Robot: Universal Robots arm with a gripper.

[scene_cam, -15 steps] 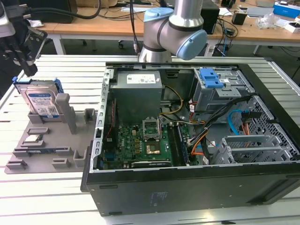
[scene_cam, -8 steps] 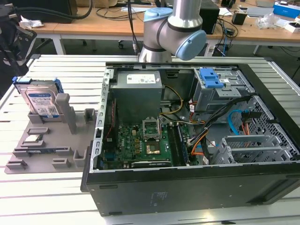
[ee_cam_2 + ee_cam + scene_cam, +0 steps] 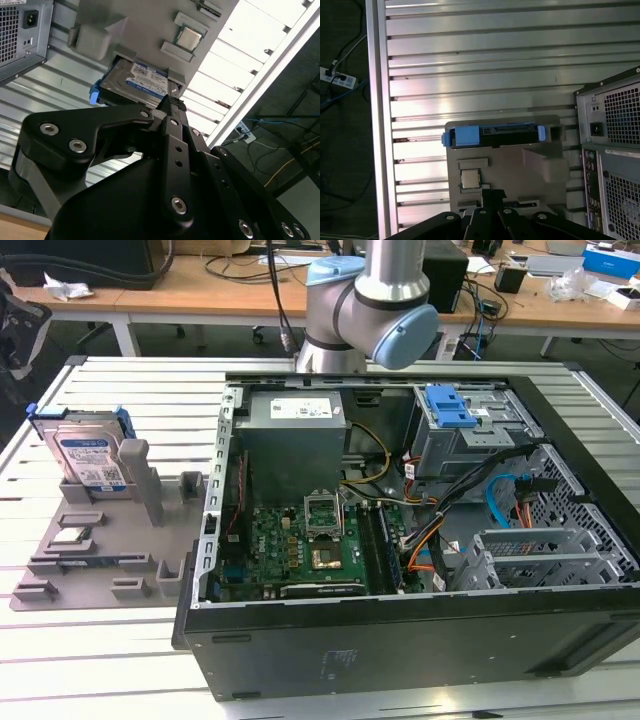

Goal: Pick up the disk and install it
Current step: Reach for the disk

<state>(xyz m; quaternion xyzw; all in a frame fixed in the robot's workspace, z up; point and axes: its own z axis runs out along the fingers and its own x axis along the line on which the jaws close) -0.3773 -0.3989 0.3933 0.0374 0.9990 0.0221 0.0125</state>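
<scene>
The disk [image 3: 88, 454] is a silver drive with a white-and-blue label in a blue carrier frame. It stands on edge in a slot of the grey holder tray [image 3: 100, 575], at the exterior view's left. In the second wrist view its label face [image 3: 146, 81] shows just past my gripper [image 3: 171, 103]. In the first wrist view the disk [image 3: 495, 135] is edge-on, blue frame uppermost, with my gripper [image 3: 492, 194] well short of it. The black fingers are together with nothing between them. The arm [image 3: 370, 300] stands behind the computer case.
The open computer case [image 3: 400, 640] takes up the middle and right of the slatted metal table [image 3: 120, 390]. Inside is a grey drive cage with a blue latch [image 3: 450, 406]. A small square silver chip [image 3: 70, 536] lies on the tray. The table's rail [image 3: 377, 125] borders a drop to the floor.
</scene>
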